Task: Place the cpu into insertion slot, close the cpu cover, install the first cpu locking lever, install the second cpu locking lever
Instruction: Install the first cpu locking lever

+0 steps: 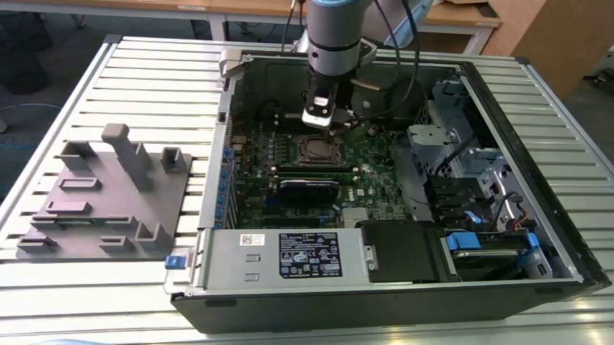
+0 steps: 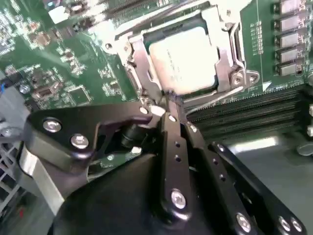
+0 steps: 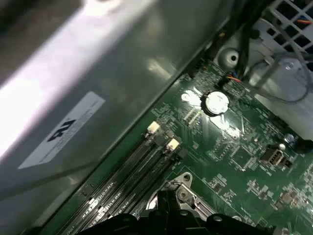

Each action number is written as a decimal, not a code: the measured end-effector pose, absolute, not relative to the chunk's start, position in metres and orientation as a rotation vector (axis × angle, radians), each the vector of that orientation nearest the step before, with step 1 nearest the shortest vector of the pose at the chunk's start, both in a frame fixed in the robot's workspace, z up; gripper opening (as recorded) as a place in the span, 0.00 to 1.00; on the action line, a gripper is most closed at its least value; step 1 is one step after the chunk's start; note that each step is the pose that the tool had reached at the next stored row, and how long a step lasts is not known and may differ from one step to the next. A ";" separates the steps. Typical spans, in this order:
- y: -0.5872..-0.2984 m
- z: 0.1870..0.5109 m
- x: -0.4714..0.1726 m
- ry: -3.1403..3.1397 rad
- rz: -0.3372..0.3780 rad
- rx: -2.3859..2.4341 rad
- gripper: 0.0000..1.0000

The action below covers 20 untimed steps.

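Slats of silver metal make the big table point(image 1: 154, 79), and on it lies the open black computer case point(image 1: 384, 316). Inside we see the flat green motherboard point(image 1: 374, 180). The arm reaches down into the case. In the second wrist view the black two-finger gripper point(image 2: 168, 103) has its fingers pressed together. We see nothing held between them. Its tip sits right at the edge of the square silvery metal cpu cover point(image 2: 227, 58).

The cover lies flat over the small dark insertion slot point(image 1: 318, 149). The small square cpu with the dull silver face point(image 2: 188, 56) sits in that slot and shows through the cover's cut-out middle. We cannot tell if the thin locking levers are hooked down.

We think the cpu is light, thin, stiff and easy to hurt, so it should be held only by its edges. The cover looks stiff and thin too, best pushed on its frame.

Room is tight. The long black memory slots point(image 2: 234, 112) run just beside the socket, and the case walls stand all around. The open way is up.
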<state>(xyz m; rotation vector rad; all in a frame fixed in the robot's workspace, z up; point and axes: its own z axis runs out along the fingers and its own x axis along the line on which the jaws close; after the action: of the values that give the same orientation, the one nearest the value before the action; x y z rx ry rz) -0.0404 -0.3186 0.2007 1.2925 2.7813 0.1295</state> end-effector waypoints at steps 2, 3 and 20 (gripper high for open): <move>-0.318 0.210 -0.040 2.779 0.130 1.299 0.11; -0.318 0.214 -0.040 2.778 0.131 1.301 0.11; -0.318 0.244 -0.041 2.771 0.130 1.306 0.11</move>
<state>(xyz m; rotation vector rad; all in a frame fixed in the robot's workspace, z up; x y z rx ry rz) -0.0408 -0.3183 0.2439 1.3063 2.7710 0.1301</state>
